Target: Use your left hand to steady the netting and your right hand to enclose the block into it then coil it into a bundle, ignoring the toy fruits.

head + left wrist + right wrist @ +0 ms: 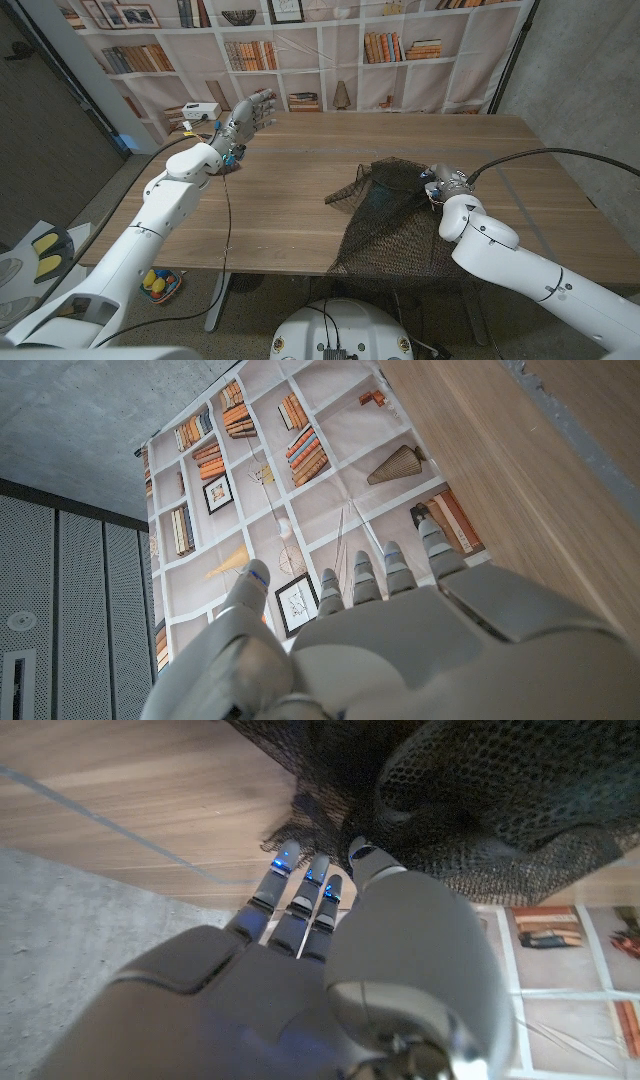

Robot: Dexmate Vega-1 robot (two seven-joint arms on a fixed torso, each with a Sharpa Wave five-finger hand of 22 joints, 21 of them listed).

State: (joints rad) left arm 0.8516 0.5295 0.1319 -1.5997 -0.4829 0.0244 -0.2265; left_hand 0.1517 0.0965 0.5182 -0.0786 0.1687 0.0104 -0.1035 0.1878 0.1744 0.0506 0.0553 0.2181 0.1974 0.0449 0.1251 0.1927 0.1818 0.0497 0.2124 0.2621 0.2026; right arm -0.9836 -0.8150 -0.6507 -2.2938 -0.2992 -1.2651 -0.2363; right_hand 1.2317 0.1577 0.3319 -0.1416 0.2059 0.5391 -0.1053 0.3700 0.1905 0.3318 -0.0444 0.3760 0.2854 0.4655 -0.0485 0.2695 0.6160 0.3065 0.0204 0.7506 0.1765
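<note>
Netting [385, 225], dark and fine-meshed, lies spread on the right half of the wooden table [300, 190] and hangs over its near edge. Its far corner is bunched up and lifted where the right hand [440, 185] meets it. The block cannot be made out under the mesh.

In the right wrist view, the right hand [320, 960] reaches its fingers [300, 895] into the heaped edge of the netting [480, 800]; the fingertips touch the mesh, but whether they grip it cannot be told.

The left hand [250, 115] is raised over the table's far left corner, well apart from the netting, with fingers straight and slightly apart, holding nothing. The left wrist view shows the same hand [400, 630] with its fingers [390, 570] extended towards the backdrop.

The tabletop is plain brown planks. Behind it hangs a printed backdrop of bookshelves [300, 50] with books and framed pictures, grey walls on either side. A small white box [200, 112] sits at the table's far left corner, near the left hand. On the floor beside the left arm lies a basket of toy fruits [160, 283].
</note>
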